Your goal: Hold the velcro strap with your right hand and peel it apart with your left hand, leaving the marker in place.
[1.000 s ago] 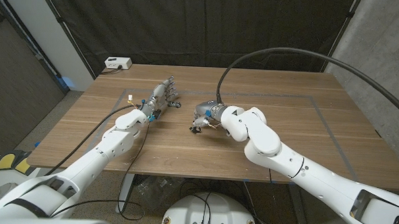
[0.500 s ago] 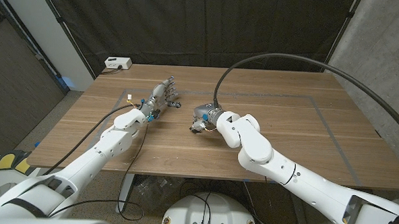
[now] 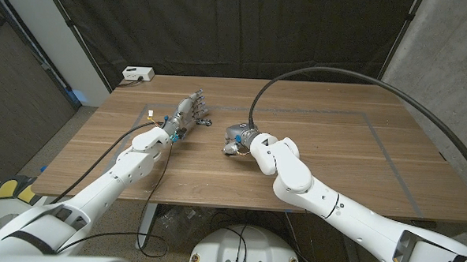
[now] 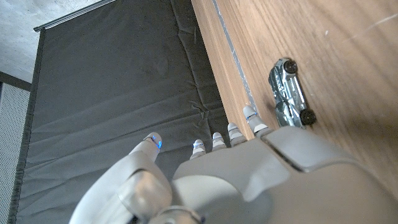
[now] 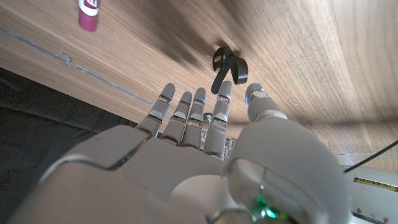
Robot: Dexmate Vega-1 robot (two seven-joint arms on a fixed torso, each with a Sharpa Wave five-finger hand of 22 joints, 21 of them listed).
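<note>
Nothing of the peeling is done yet, by the look of it. The velcro strap (image 5: 228, 65) lies on the wooden table (image 3: 351, 152) as a small dark loop with a tail, closed on itself, and the right hand (image 5: 205, 134) reaches toward it with fingers partly curled, holding nothing. The fingertips (image 5: 225, 91) sit just beside the strap; whether one actually touches it, I cannot tell from the wrist view. In the head view the right hand (image 3: 237, 137) is down near the table's middle, and the strap there is at best a dark speck under the hand, too small to be sure of.

The left hand (image 3: 188, 116) waits well apart from the strap, standing on edge, fingers extended, nothing in it. Just beside it sits a small silver toy car (image 4: 288, 93).

The marker (image 5: 89, 14), pink-capped, lies off on its own, clear of the strap and untouched.

So everything is left: right hand must pin the strap, left hand must come across and pull it open.

Count: one strap, one marker, one toy car, two hands, and one white box (image 3: 137, 74) at the far edge.
</note>
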